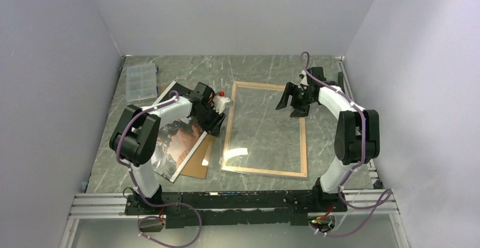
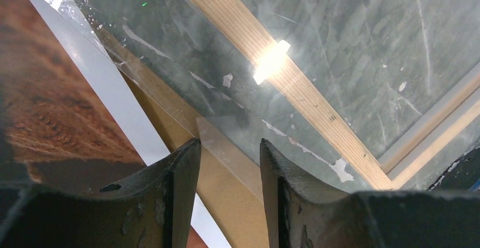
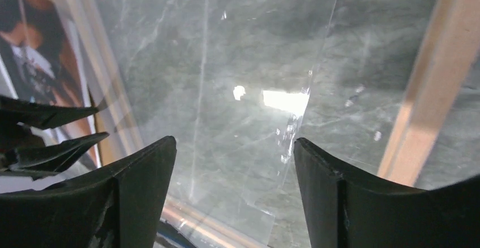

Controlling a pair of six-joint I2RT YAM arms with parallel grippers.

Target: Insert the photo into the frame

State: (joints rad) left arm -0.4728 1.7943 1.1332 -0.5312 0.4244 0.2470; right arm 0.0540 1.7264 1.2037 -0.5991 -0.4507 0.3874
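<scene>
The frame (image 1: 264, 171) lies flat, wood back up, at the centre of the surface (image 1: 107, 169), with bare marble along its far and right sides. The photo (image 1: 180, 140) lies picture side up just left of the frame, on a brown backing board (image 1: 199, 166). The left claw (image 2: 231, 143) sits low at the frame's left rail, jaws about half apart and gripping nothing. The edge of a clear pane (image 3: 226, 61) runs toward the gap, but contact cannot be determined. The right claw (image 3: 233, 140) hangs over the frame's far right part, jaws wide and empty. A clear parts box (image 1: 140, 82) stands at the far left. The left arm hides the photo's right corner, and the pane's outline is hard to trace against the marble.
</scene>
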